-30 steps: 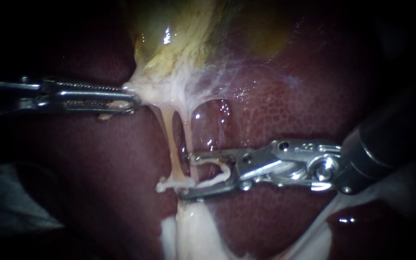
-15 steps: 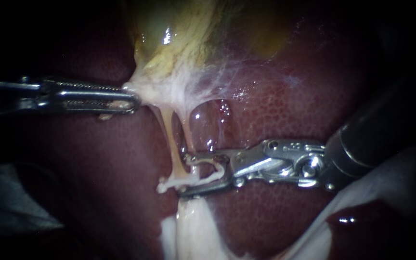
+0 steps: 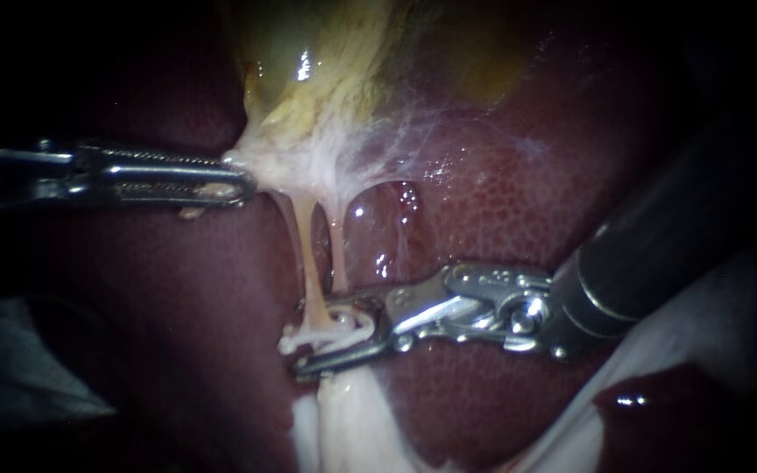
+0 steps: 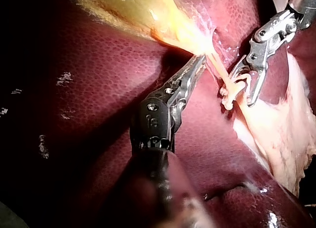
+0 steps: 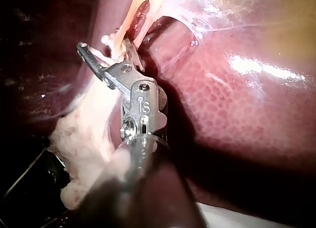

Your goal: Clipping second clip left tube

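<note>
The edges of the endoscope view are dark. The left instrument [image 3: 245, 180] has most of its shaft lost in shadow at the left edge, and the right instrument's [image 3: 301, 340] shaft fades out towards the upper right. A dim pale shape [image 3: 19, 368] at the lower left is too murky to identify.

At centre, the left tube [image 3: 311, 263] runs down from the white webbing under the gallbladder [image 3: 326, 61], just beside a second strand, the right tube [image 3: 339, 254]. Its lower end goes between the right instrument's jaws, just below centre. Those jaws stand well open and hold a white clip [image 3: 335, 331], not yet pressed shut, around the tube. It cannot be made out whether the white tip jutting left of the jaws is part of this clip or a separate one. Below them lies pale fatty tissue [image 3: 343, 420], over the liver [image 3: 501, 193].

The left instrument's jaws are clamped on the white tissue at the gallbladder's lower end, at left of centre.

In the left wrist view, the left instrument [image 4: 201, 60] hides its own grip point, and the tube [image 4: 219, 70] passes ahead of it into the other instrument's jaws [image 4: 238, 97]. In the right wrist view, the right instrument [image 5: 106, 53] covers most of the clip.
</note>
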`<state>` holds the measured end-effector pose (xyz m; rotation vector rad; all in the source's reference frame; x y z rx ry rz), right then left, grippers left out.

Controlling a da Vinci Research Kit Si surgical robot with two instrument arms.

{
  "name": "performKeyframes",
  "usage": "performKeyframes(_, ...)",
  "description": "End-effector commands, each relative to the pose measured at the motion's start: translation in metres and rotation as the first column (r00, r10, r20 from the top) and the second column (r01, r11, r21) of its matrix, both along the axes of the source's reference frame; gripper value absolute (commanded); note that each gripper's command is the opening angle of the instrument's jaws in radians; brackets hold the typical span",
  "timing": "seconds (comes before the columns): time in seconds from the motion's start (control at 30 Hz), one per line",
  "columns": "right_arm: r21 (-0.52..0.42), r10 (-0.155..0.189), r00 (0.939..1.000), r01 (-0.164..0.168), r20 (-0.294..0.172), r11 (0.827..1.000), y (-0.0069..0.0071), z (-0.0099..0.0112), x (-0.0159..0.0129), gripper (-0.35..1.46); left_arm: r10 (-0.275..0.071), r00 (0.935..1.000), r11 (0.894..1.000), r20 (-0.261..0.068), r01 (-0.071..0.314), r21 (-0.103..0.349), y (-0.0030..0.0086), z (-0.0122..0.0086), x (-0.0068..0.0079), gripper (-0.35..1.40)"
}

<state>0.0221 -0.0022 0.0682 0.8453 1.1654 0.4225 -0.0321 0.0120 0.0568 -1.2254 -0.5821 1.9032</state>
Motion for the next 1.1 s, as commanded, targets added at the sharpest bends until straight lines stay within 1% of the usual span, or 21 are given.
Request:
performKeyframes(0.03,0.002,0.006,1.0000,-0.006,-0.008,1.000,-0.0001,-0.0002,0.0002,0.50,0.000,1.0000,1.000,0.000,0.000,0.000,0.0000,0.0000,0.0000,-0.35)
performKeyframes(0.2,0.018,0.024,0.9987,-0.023,-0.045,1.000,-0.0002,-0.0016,0.0007,0.50,0.000,1.0000,1.000,0.000,0.000,0.000,0.0000,0.0000,0.0000,-0.35)
performKeyframes(0.3,0.035,0.042,0.9970,-0.039,-0.066,0.999,0.0001,-0.0030,0.0009,0.50,-0.001,1.0000,1.000,-0.001,0.001,0.000,0.0000,0.0000,-0.0001,-0.35)
performKeyframes(0.4,0.045,0.049,0.9953,-0.046,-0.083,0.998,0.0003,-0.0042,0.0010,0.50,-0.001,1.0000,1.000,-0.001,0.001,0.000,0.0000,0.0000,-0.0001,-0.35)
performKeyframes(0.53,0.056,0.051,0.9950,-0.046,-0.086,0.997,0.0005,-0.0053,0.0011,0.49,-0.001,1.0000,1.000,-0.001,0.001,0.000,0.0000,0.0000,-0.0001,-0.35)
performKeyframes(0.67,0.089,0.054,0.9958,-0.047,-0.074,0.995,0.0004,-0.0055,0.0011,0.47,-0.001,1.0000,1.000,-0.001,0.001,0.000,0.0000,0.0000,-0.0001,-0.35)
performKeyframes(0.8,0.105,0.050,0.9962,-0.042,-0.072,0.994,0.0004,-0.0053,0.0008,0.41,-0.001,1.0000,1.000,-0.001,0.001,0.000,0.0000,0.0000,-0.0001,-0.35)
performKeyframes(0.9,0.110,0.044,0.9963,-0.035,-0.074,0.993,0.0004,-0.0052,0.0005,0.32,-0.001,1.0000,1.000,-0.001,0.001,0.000,0.0000,0.0000,-0.0001,-0.35)
performKeyframes(1.03,0.121,0.043,0.9965,-0.035,-0.071,0.992,0.0003,-0.0052,0.0003,0.21,-0.001,1.0000,1.000,-0.001,0.001,0.000,0.0000,0.0000,-0.0001,-0.35)
performKeyframes(1.1,0.126,0.043,0.9967,-0.034,-0.070,0.991,0.0003,-0.0052,0.0002,0.12,-0.001,1.0000,1.000,-0.001,0.001,0.000,0.0000,0.0000,-0.0001,-0.35)
